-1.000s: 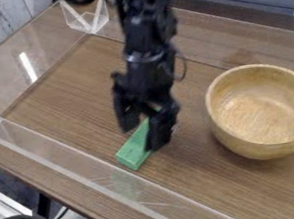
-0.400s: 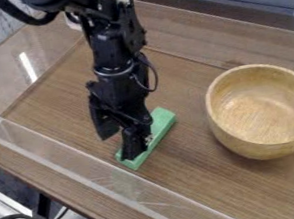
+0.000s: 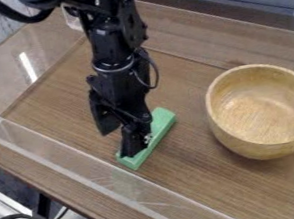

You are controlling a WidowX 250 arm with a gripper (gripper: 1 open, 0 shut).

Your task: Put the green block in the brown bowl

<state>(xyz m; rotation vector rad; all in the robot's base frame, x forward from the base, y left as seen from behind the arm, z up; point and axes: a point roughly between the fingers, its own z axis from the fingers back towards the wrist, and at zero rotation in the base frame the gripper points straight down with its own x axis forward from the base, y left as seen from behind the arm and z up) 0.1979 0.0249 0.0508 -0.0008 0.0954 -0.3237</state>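
On the wooden surface, inside a clear-walled enclosure, the gripper stands over the near end of the green block, pointing straight down with jaws spread wide and holding nothing. Against one second ago, the arm has shifted left in the camera view, and more of the block now shows to the right of the jaws; since the last half second the pose is practically unchanged. The block lies flat on the surface, well apart from the brown bowl, which is empty. Judgement: the grasp is not yet made; the transfer remains wholly outstanding. Count: one green block, one brown bowl, one arm.
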